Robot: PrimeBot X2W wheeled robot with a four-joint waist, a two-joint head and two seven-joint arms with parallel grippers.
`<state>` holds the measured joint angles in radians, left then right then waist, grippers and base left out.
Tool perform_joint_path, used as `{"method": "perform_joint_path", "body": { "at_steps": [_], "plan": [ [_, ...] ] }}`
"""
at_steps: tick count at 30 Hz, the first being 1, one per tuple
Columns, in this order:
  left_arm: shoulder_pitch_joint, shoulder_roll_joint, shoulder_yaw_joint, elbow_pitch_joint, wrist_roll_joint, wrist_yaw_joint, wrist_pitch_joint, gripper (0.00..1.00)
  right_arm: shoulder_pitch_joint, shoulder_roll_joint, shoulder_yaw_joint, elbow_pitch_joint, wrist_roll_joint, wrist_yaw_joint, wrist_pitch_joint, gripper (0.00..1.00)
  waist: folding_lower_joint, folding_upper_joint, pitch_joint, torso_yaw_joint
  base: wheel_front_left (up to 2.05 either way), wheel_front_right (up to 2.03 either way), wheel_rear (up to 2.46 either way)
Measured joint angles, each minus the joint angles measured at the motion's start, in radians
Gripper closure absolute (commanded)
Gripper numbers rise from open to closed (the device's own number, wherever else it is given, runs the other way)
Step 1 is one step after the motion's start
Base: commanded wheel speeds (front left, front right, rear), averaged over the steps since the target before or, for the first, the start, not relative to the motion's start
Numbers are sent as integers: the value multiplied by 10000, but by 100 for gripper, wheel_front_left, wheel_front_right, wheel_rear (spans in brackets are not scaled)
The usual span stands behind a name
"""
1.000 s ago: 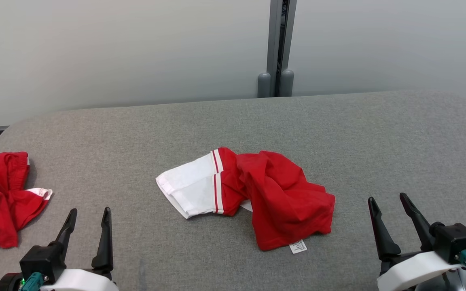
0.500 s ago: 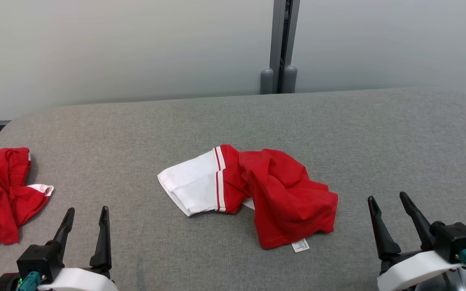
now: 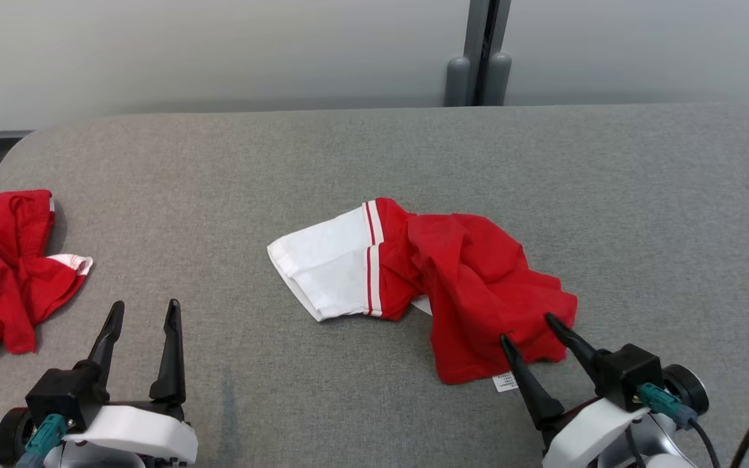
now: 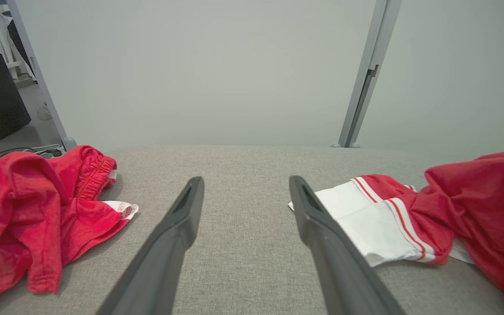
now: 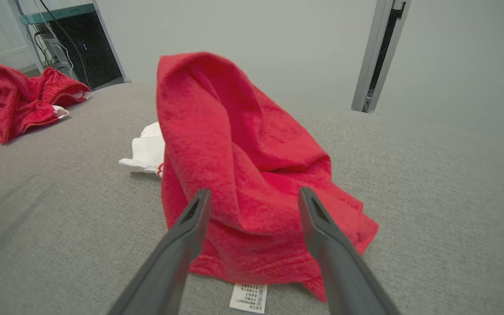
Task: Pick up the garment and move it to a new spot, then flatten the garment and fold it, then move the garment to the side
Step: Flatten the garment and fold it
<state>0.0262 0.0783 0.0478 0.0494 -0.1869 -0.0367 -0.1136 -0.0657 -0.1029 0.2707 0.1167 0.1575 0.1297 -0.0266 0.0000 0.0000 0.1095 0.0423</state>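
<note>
The red and white garment lies crumpled near the middle of the grey table, its white end pointing toward the left edge. A small white tag sticks out at its near side. The right gripper has its two fingers spread wide at the red cloth's near right corner (nothing is pinched between them). The left gripper is spread wide too, over bare table by the near left corner. Another red garment lies bunched at the left edge.
</note>
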Motion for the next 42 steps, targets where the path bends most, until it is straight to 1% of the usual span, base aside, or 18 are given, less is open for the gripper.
{"method": "perform_joint_path", "body": {
  "at_steps": [6,7,8,9,12,17,22,27,30,35,38,42],
  "plan": [
    [-363,-46,-146,244,-94,27,-291,0,-609,-418,867,493,96,0,282,0,0,0,503,350,0,0,0],
    [-417,-54,-167,297,-111,27,-328,0,-712,-485,1011,558,219,0,374,31,0,0,576,397,0,0,0],
    [-465,-59,-182,345,-130,29,-376,0,-788,-545,1154,589,293,0,382,81,0,0,643,434,0,0,0],
    [-519,-61,-192,407,-157,31,-410,0,-851,-587,1256,589,389,0,382,100,0,0,699,464,0,0,0],
    [-568,-63,-207,518,-167,92,-502,0,-1013,-708,1402,451,748,0,240,100,0,0,817,483,0,0,0],
    [-731,-54,-226,598,-219,113,-629,0,-1133,-715,1131,-59,1131,0,-435,100,0,0,883,371,0,0,0],
    [-981,13,-324,554,-226,104,-639,0,-1329,-727,253,-337,951,0,-802,100,0,0,1092,293,0,0,0],
    [-1199,58,-403,462,-226,102,-640,0,-1594,-639,-796,-242,805,0,-940,100,0,0,1387,294,0,0,0],
    [-1366,65,-449,433,-242,100,-673,0,-1939,-633,-1277,29,777,0,-970,100,0,0,1598,308,0,0,0],
    [-1609,61,-535,389,-272,54,-773,0,-2744,-807,-1969,685,621,0,-1095,100,0,0,2024,382,0,0,0],
    [-1825,50,-612,395,-286,27,-834,0,-3395,-951,-2205,1237,612,0,-1208,100,0,0,2338,447,0,0,0],
    [-2111,25,-744,493,-343,12,-938,0,-4316,-1152,-2362,2282,644,0,-1315,100,0,0,2716,564,0,0,0]
  ]
}}
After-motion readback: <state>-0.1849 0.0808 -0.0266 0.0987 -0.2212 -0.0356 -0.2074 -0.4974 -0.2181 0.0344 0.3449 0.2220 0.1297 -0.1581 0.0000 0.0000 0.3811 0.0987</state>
